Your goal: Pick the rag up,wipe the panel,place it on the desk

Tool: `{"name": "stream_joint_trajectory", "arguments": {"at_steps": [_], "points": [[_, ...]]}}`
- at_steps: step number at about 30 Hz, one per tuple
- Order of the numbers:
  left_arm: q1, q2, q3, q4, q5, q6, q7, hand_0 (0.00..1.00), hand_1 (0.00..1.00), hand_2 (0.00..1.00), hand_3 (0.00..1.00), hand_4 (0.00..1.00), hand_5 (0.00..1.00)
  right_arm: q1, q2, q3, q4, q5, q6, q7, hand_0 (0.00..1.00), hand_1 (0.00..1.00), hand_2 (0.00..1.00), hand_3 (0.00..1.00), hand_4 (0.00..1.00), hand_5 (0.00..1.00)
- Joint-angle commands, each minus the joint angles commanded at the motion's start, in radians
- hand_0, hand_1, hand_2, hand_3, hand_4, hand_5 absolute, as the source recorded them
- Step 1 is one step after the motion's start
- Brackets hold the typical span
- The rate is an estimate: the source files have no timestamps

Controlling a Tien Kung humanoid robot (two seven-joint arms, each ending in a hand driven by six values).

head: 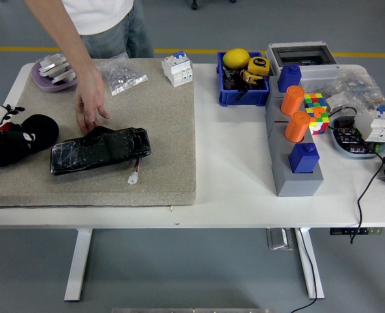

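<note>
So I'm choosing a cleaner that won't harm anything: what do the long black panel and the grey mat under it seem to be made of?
The long black panel looks like glossy plastic or film-wrapped material: its surface is wrinkled and catches light in streaks. The grey mat seems to be felt or dense foam covered in fabric, matte and speckled, with a thick, soft-looking edge. Neither material is certain from this view.

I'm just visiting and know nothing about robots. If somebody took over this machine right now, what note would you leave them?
Left hand: at the mat's left edge, against a dark bundle, likely the rag; grip unclear, black on black.
Right hand: out of view.
Panel: lying flat on the mat, right of the rag.
A person's hand reaches in at the panel's far edge; wait for it to clear.
Done: nothing visible.
Left: lift the rag, wipe the panel, put the rag down.
</note>
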Motion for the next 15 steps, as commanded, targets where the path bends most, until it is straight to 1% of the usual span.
{"name": "stream_joint_trajectory", "arguments": {"at_steps": [4,5,10,11,14,15], "points": [[-0.014,-0.004,0.024,0.035,-0.014,0.003,0.0,0.903,0.944,0.944,0.867,0.861,0.243,0.003,-0.002,0.003,0.001,-0.006,-0.001,-0.001,0.759,0.284,0.654,0.614,0.998,0.554],[-0.017,-0.008,0.029,0.043,-0.019,0.007,0.0,0.849,0.9,0.915,0.858,0.86,0.246,0.004,-0.002,0.005,0.001,-0.008,-0.001,-0.001,0.759,0.284,0.654,0.614,0.998,0.554],[-0.019,-0.014,0.042,0.056,-0.022,0.021,0.002,0.849,0.9,0.915,0.858,0.86,0.246,0.007,-0.004,0.027,0.004,-0.031,-0.004,-0.001,0.759,0.284,0.654,0.614,0.998,0.554],[-0.019,-0.015,0.047,0.061,-0.028,0.028,0.002,0.678,0.831,0.885,0.827,0.852,0.251,0.008,-0.005,0.029,0.005,-0.034,-0.004,-0.001,0.759,0.284,0.654,0.615,0.998,0.554],[-0.02,-0.016,0.058,0.073,-0.04,0.051,0.002,0.678,0.831,0.885,0.827,0.852,0.251,0.008,-0.005,0.038,0.008,-0.046,-0.004,-0.001,0.759,0.284,0.654,0.615,0.998,0.554],[-0.02,-0.017,0.062,0.079,-0.047,0.065,-0.001,0.678,0.831,0.885,0.827,0.852,0.251,0.008,-0.006,0.044,0.009,-0.053,-0.005,-0.001,0.759,0.284,0.654,0.615,0.998,0.554]]}}
